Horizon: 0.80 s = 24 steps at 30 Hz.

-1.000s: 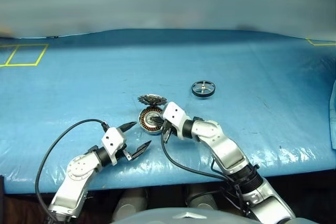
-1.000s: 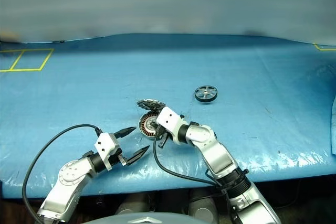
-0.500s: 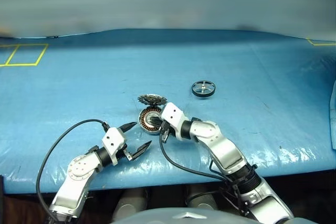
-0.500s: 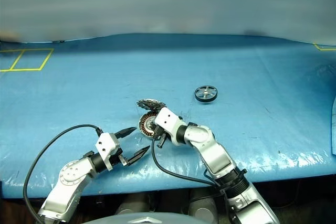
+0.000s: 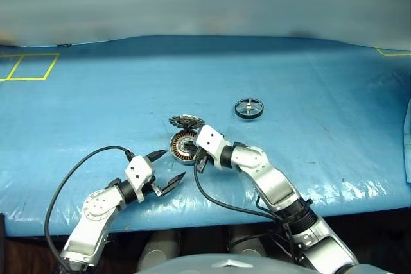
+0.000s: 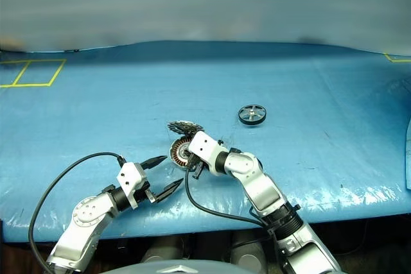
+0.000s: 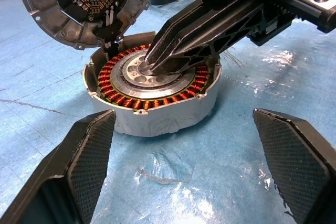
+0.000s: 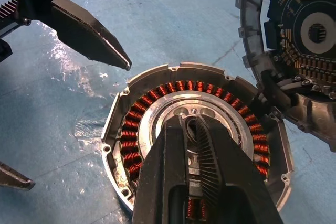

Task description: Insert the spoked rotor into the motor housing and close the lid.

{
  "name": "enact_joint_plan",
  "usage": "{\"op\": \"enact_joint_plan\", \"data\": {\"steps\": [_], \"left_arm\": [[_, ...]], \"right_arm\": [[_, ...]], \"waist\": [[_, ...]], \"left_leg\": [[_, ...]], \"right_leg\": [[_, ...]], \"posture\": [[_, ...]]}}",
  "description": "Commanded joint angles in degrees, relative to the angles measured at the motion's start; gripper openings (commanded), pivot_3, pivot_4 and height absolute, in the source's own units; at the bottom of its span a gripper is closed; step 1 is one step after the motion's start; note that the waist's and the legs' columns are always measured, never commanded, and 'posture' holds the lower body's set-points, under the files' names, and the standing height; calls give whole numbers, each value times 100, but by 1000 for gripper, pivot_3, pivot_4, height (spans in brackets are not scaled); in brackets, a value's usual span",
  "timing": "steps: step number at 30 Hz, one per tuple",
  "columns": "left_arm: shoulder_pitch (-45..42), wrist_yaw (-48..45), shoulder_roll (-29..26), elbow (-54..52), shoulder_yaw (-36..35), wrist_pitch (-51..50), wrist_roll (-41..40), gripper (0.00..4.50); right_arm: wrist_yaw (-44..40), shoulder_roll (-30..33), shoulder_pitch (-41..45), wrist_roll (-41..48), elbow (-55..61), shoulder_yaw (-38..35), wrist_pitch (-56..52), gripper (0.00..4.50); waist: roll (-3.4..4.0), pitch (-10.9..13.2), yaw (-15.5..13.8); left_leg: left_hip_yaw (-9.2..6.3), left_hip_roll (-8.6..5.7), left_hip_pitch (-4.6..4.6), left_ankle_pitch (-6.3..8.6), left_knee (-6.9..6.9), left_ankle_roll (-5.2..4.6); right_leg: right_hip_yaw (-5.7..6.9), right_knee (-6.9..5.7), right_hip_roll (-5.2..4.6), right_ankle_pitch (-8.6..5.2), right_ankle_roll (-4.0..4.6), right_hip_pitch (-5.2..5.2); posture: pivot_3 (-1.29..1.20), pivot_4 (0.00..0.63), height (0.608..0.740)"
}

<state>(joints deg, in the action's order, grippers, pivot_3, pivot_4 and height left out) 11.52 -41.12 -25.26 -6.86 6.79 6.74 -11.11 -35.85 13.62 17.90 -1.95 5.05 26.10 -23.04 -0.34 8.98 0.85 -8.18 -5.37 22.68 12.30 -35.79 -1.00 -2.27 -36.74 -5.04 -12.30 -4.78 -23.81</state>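
The motor housing, a silver cup with a copper winding ring, sits on the blue mat near the front edge. Its lid stands open at the housing's far edge, circuit-board inside facing the housing. My right gripper is shut, its tips resting on the housing's silver centre; I cannot make out anything between them. My left gripper is open just in front-left of the housing, its fingers either side and apart from it. The spoked rotor lies flat farther back to the right, untouched.
The blue mat covers the whole table. Yellow tape squares mark its far left corner. A black cable loops from my left wrist over the front edge.
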Motion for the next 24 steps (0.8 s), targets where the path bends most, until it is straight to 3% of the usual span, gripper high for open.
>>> {"op": "enact_joint_plan", "data": {"steps": [1, 24], "left_arm": [[38, 18, 19, -66, -4, 34, 20, 4463], [56, 31, 69, -71, 44, 9, 26, 4463]], "right_arm": [[69, -30, 123, -21, 171, -118, 125, 438], [285, -51, 204, -128, -268, -251, 343, 438]], "waist": [[0, 0, 0], [0, 0, 7]], "left_leg": [[0, 0, 0, 0, 0, 0], [1, 0, 0, 0, 0, 0]], "right_leg": [[0, 0, 0, 0, 0, 0], [-1, -1, 1, 5, -7, 3]], "posture": [[0, 150, 740], [0, 150, 740]]}}
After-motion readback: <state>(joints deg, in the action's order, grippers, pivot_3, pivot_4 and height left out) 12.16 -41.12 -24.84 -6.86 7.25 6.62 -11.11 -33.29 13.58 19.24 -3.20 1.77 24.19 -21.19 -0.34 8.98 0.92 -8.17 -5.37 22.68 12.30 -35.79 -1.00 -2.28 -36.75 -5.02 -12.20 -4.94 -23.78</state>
